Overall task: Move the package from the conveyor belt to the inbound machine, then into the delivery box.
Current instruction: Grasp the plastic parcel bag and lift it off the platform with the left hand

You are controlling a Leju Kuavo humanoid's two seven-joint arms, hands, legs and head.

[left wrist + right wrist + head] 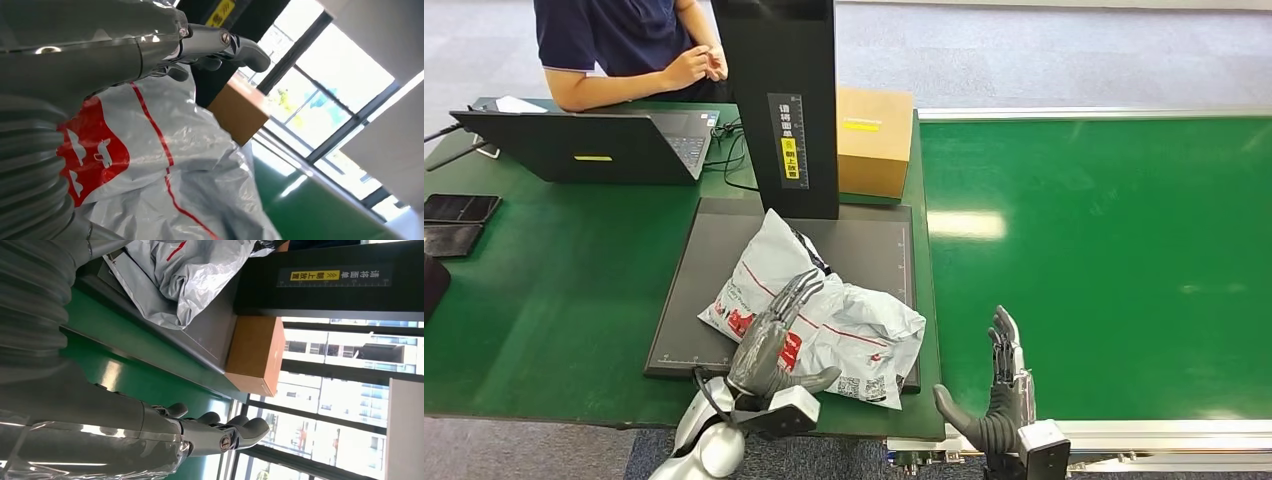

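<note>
**Package on the inbound machine, lift to come**

Grey package [824, 315] lying crumpled on the dark platform of the inbound machine [686, 300], under its black column. Left hand [769, 340] held over the bag, fingers [796, 292] stretched upward above it; real grip hard to confirm, probably none yet. Right hand [999, 395] upright over the conveyor belt [1104, 250], fingers apart, holding nothing. Best to curl under a firm fold, not loose film, then lift clear of the column toward the delivery box [874, 140].

A crumpled grey package [824, 315] with red markings lies flat on the dark inbound machine [684, 300] platform.
</note>
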